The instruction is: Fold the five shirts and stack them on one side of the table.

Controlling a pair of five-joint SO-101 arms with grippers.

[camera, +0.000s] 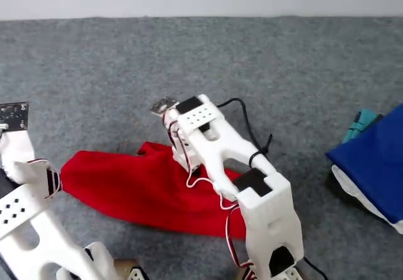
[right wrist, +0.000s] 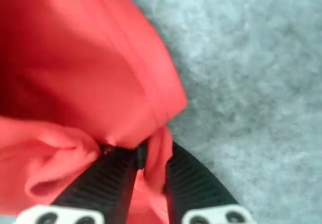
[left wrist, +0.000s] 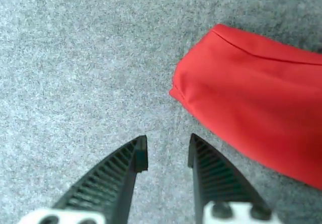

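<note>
A red shirt (camera: 135, 189) lies bunched in a long strip on the grey carpeted table (camera: 189, 60). My right gripper (camera: 178, 146) sits at the shirt's far edge near its middle, shut on a fold of the red shirt (right wrist: 90, 78); cloth is pinched between its black fingers (right wrist: 108, 176). My left gripper (left wrist: 167, 153) hovers open over bare carpet just off the end of the red shirt (left wrist: 256, 103), touching nothing. A pile of shirts with a blue one (camera: 374, 163) on top rests at the right edge of the table.
Teal cloth (camera: 360, 124) and white cloth (camera: 359, 195) peek out from under the blue shirt. A small circuit board (camera: 12, 115) shows on the arm at the left edge. Grey carpet stretches open across the far half of the table.
</note>
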